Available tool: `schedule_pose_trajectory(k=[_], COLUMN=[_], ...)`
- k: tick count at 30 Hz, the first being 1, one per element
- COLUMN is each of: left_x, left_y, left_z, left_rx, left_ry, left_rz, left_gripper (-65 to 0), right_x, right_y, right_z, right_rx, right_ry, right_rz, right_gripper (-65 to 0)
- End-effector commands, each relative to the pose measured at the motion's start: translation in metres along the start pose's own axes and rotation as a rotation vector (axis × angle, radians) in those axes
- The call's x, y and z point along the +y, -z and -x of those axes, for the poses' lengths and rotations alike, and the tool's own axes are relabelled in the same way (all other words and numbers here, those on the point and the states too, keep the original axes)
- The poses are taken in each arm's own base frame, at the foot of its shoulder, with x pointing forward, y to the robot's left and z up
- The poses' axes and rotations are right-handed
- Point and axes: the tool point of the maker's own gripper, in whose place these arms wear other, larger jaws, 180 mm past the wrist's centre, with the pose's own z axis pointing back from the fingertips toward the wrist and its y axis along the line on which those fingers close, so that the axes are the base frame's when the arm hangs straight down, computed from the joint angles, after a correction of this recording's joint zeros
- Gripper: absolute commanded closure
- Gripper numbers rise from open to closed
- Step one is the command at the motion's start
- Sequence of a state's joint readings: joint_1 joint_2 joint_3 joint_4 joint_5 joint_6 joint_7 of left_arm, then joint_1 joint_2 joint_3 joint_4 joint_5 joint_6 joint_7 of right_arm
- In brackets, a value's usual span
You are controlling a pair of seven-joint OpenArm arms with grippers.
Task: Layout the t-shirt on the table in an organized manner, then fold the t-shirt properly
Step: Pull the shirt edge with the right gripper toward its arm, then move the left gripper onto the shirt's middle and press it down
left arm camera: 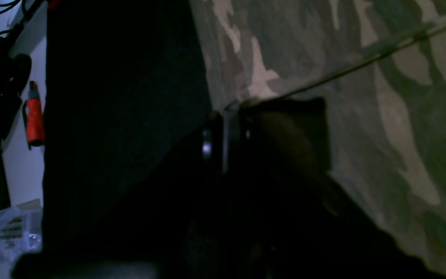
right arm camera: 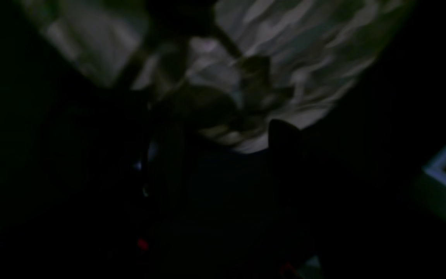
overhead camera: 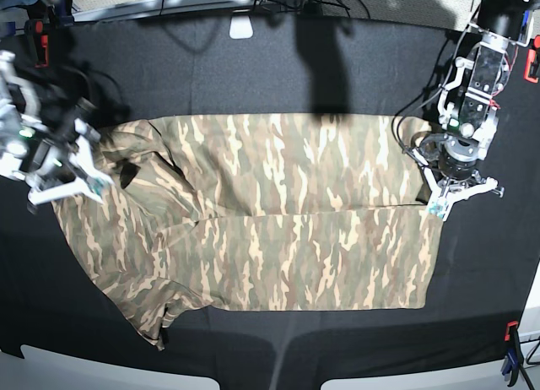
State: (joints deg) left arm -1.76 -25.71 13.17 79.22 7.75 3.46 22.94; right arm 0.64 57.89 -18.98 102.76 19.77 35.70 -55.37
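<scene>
shirt: the t-shirt (overhead camera: pixel 261 221) lies spread on the table (overhead camera: pixel 253 61), lengthwise fold begun, sleeve end rumpled
left gripper (overhead camera: pixel 437 206): clamped on hem corner
right gripper (overhead camera: pixel 72 183): fingers apart, over rumpled sleeve
left to do: smoothing, remaining folds

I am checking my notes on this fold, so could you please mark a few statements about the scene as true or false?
1. The t-shirt lies on the table. True.
2. The left gripper is shut at the shirt's edge. True.
3. The shirt is rolled into a ball. False: it is spread out, with one lengthwise fold.
4. The right gripper is shut. False: its jaws stand open over the sleeve end.
5. The table cover is white. False: it is black.
</scene>
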Motion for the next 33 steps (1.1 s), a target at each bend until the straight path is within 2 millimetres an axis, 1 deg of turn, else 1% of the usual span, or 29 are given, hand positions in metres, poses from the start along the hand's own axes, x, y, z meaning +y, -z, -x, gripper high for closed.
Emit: schedule_pose_trajectory(k=[1,4,5,9,12,14,15,18,19,20,22,25,27,31,33], left_x=[0.017,0.017,0.017,0.017,0.017,0.018,0.019,0.021,0.021,0.021,0.021,0.026,0.031,0.048,0.062], left_y=[0.001,0.001,0.001,0.001,0.001,0.001,0.001,0.001,0.001,0.001,0.001,0.001,0.001,0.003,0.002], left_z=[-0.016,-0.016,-0.016,-0.017,-0.016,-0.015,-0.014,-0.015,-0.015,-0.015,-0.015,-0.017,-0.014,0.004,0.002], left_rx=[-0.047,-0.047,-0.048,-0.051,-0.049,-0.041,-0.036,-0.038,-0.038,-0.039,-0.04,-0.042,-0.016,0.151,0.173], left_ry=[0.008,0.008,0.008,0.007,0.008,0.021,0.03,0.054,0.053,0.054,0.058,0.122,0.159,0.135,0.112], left_rz=[-0.044,-0.044,-0.044,-0.044,-0.045,-0.049,-0.053,-0.063,-0.063,-0.064,-0.066,-0.092,-0.114,-0.165,-0.223], left_gripper=[0.0,0.0,0.0,0.0,0.0,0.0,-4.8,-25.3,-30.3,-33.1,-33.6,-33.6,-33.6,-33.5,-33.5], right_x=[-0.013,-0.013,-0.014,-0.01,0.002,0.012,0.018,0.022,0.022,0.021,0.018,0.011,0.008,0.002,-0.001], right_y=[-0.011,-0.015,-0.014,-0.007,0.007,0.018,0.022,0.029,0.03,0.03,0.03,0.028,0.027,0.026,0.025], right_z=[0.003,0.009,0.01,0.011,0.015,0.025,0.03,0.036,0.038,0.038,0.038,0.043,0.045,0.045,0.043], right_rx=[-0.003,0.014,0.02,0.028,0.05,0.101,0.125,0.166,0.178,0.182,0.189,0.219,0.237,0.236,0.232], right_ry=[-0.029,-0.077,-0.081,-0.16,-0.262,-0.34,-0.372,-0.397,-0.403,-0.407,-0.401,-0.379,-0.365,-0.331,-0.318], right_rz=[0.017,0.001,0.007,0.04,0.04,0.033,0.025,0.057,0.071,0.082,0.099,0.132,0.149,0.185,0.201], right_gripper=[-31.6,-22.6,-21.8,-21.8,-21.8,-21.8,-21.8,-21.8,-21.8,-21.8,-21.8,-21.8,-21.8,-21.8,-21.8])
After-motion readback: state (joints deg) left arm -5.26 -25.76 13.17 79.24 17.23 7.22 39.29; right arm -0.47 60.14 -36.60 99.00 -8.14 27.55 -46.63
